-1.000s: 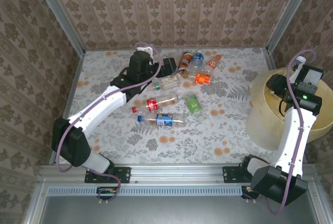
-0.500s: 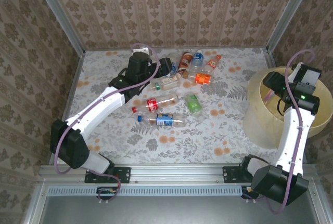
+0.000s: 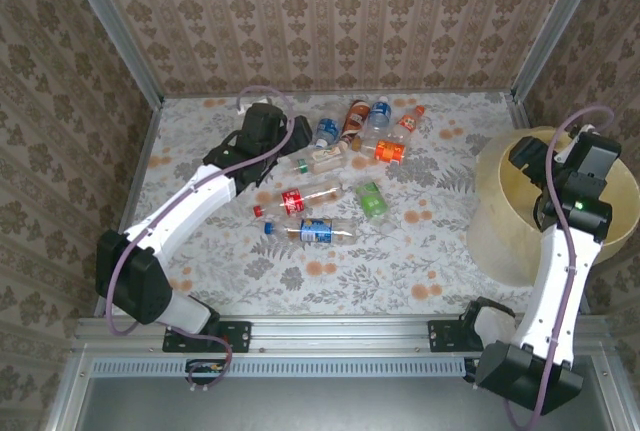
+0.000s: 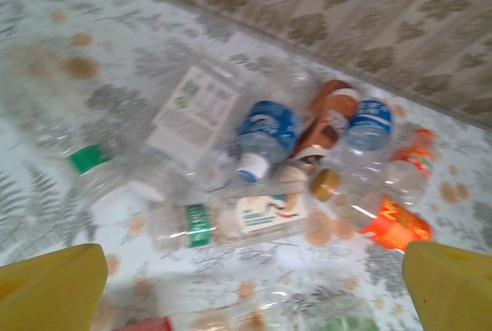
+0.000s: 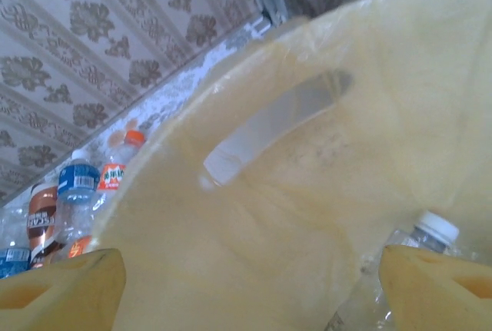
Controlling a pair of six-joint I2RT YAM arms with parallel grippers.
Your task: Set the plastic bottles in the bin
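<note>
Several plastic bottles lie in a loose cluster at the table's far middle: a blue-label one [image 3: 326, 131], a brown one [image 3: 355, 116], an orange one [image 3: 390, 149], a red-label one [image 3: 300, 198], a green one [image 3: 372, 199]. My left gripper [image 3: 297, 135] hovers just left of the cluster, open and empty; its wrist view looks down on a white-label bottle [image 4: 254, 216] and the blue-label bottle [image 4: 265, 131]. My right gripper [image 3: 528, 157] hangs over the pale-yellow bin [image 3: 497, 226], open with nothing between its fingers. A clear bottle with a white cap [image 5: 432, 231] lies inside the bin [image 5: 307, 193].
Patterned walls close the table on the far, left and right sides. The bin stands at the right edge, against the wall. The flowered tabletop [image 3: 330, 271] in front of the bottles is bare.
My right gripper's jaws have opened wide over the bin. The left gripper has drawn back a little to the left, away from the bottle cluster, still open.
</note>
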